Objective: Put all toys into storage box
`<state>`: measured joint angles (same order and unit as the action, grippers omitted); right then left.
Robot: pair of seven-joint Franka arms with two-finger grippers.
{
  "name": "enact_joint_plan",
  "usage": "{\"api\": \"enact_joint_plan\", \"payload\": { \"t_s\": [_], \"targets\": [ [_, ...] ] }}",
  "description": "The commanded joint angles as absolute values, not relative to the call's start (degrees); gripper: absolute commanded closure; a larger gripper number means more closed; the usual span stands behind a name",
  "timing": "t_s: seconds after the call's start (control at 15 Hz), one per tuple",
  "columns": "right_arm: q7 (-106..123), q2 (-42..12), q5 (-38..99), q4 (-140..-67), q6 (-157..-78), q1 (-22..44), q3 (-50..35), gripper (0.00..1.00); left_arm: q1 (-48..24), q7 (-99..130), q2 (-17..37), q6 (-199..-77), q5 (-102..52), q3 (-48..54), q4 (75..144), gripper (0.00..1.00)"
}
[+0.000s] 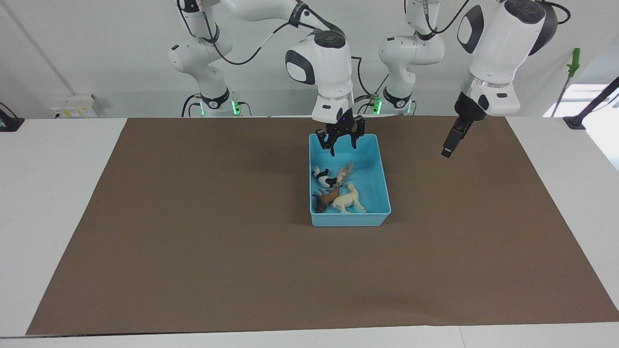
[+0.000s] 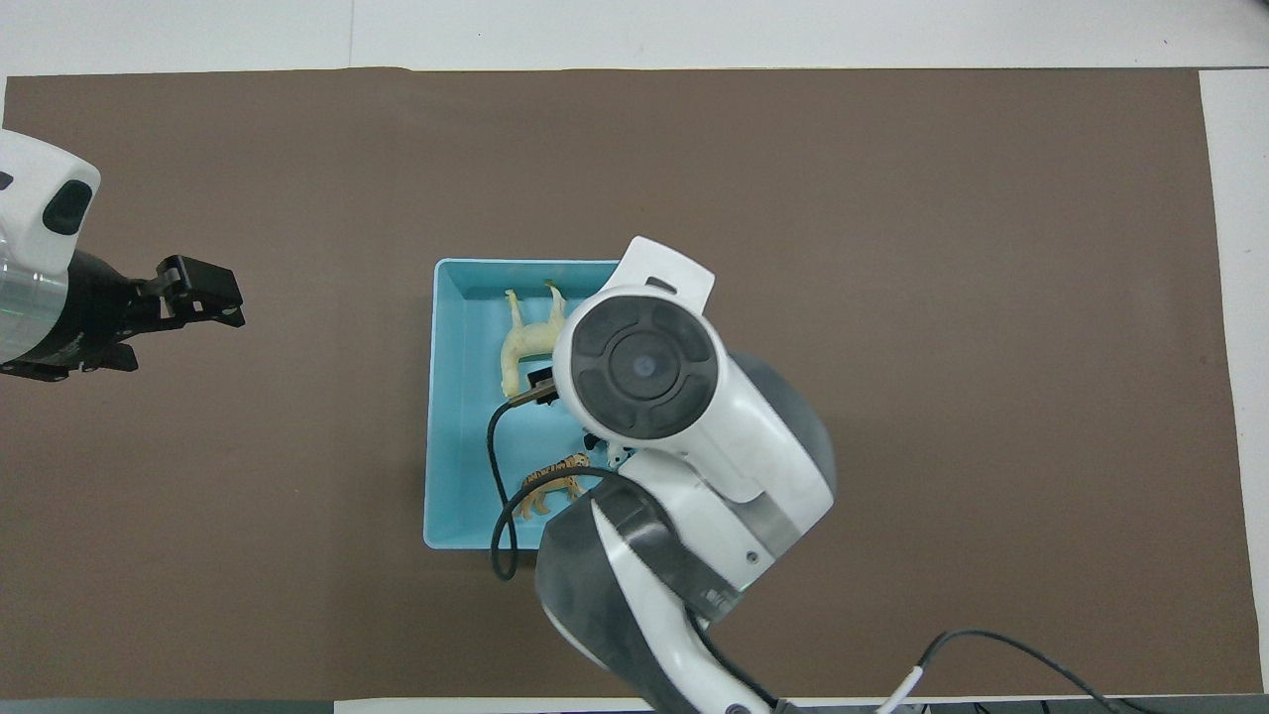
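The light-blue storage box (image 1: pixel 349 220) stands mid-table and holds all four toys: the panda (image 1: pixel 323 178), the tiger (image 1: pixel 344 173), the brown lion (image 1: pixel 325 199) and the cream horse (image 1: pixel 349 198). In the overhead view the box (image 2: pixel 433 397), horse (image 2: pixel 525 337) and tiger (image 2: pixel 550 486) show; the right arm covers the lion and most of the panda. My right gripper (image 1: pixel 343 143) is open and empty, raised over the box. My left gripper (image 1: pixel 449 150) hangs in the air over the mat toward the left arm's end, also in the overhead view (image 2: pixel 233 302), holding nothing.
A brown mat (image 1: pixel 193 232) covers most of the white table. A green-handled tool (image 1: pixel 573 63) stands off the table by the left arm's end.
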<state>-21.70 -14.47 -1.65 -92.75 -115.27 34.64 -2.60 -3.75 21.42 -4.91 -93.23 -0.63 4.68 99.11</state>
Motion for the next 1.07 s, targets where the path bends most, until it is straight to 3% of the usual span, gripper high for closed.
{"api": "enact_joint_plan", "payload": {
  "t_s": [0.0,0.13,0.27,0.53,1.0],
  "targets": [
    [-17.4,-11.18,-1.49,-92.02,-109.09,27.18,-3.08,0.0,-2.11,7.58,-2.64,-88.24,-0.88,5.19,95.79,0.0],
    [-17.14,-8.28,-2.11,-92.11,-102.68,22.0,-2.9,0.0,-2.9,7.99,-1.85,-88.16,-0.88,5.27,96.94,0.0],
    [-11.9,-4.5,-2.11,-92.28,-97.76,15.32,-2.99,0.0,-4.57,8.61,0.69,-87.01,-0.44,4.75,93.45,0.0],
    [-6.94,0.6,-1.76,-91.76,-92.91,4.68,-2.81,0.0,-6.85,4.06,2.9,-85.43,-0.44,3.08,90.88,0.0],
    [0.16,1.76,-1.23,-95.45,-90.27,-4.92,-2.9,0.0,-6.42,3.61,1.68,-86.13,-2.11,2.9,90.18,0.0]
  ]
}}
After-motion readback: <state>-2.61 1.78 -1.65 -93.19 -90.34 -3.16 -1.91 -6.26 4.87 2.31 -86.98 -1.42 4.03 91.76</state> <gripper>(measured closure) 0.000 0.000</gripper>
